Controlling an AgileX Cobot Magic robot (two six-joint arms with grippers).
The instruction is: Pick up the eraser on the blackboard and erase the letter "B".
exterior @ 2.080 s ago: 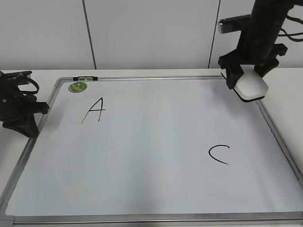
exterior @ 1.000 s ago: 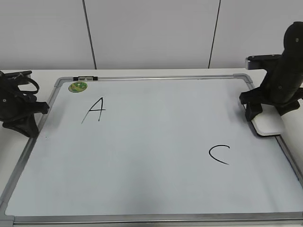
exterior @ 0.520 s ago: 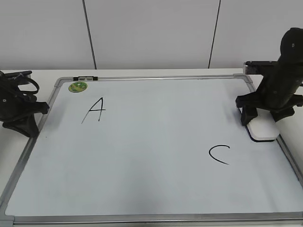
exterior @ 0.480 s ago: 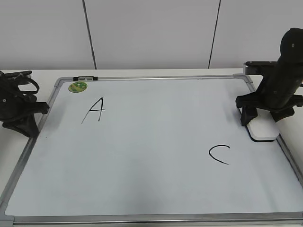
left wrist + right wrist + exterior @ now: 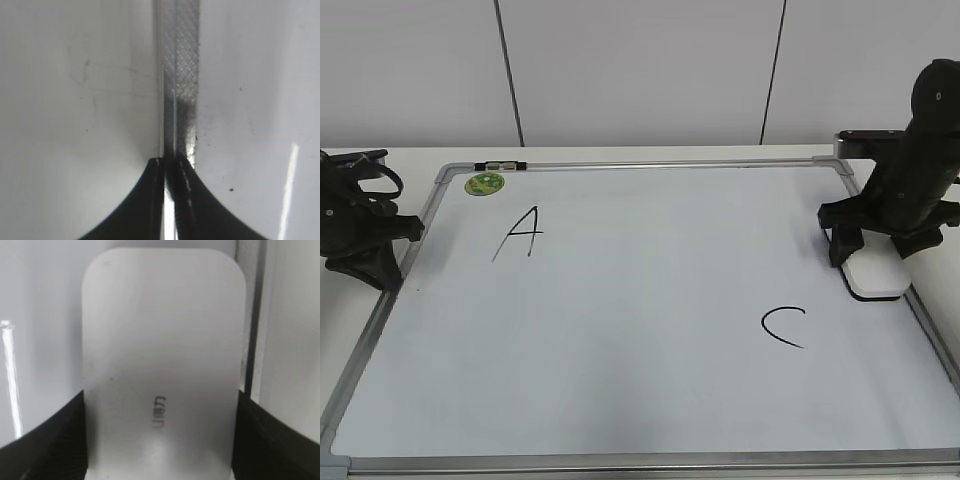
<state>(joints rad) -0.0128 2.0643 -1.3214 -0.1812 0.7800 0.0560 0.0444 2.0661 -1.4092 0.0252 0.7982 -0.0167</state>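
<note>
The eraser (image 5: 876,277) is lying flat at about 3 o'clock on the blackboard (image 5: 620,380), tight against the frame on that side. The right claw (image 5: 873,250) sits over it with a finger on each long side; looks clamped on it from the wrist view, though I can't swear it's squeezing.

No "B" anywhere on the board, just the A (image 5: 521,232) at 10 o'clock and the C (image 5: 783,326) around 4, so I'd guess the erasing is done.

Handling-wise I'd guess it's a light, rigid plastic block with a slick top, so hold it across the long sides near the middle, like now. The felt bottom should grip the board a bit.

The left claw (image 5: 171,167) is pinched together, parked at 9 o'clock over the frame edge.
</note>
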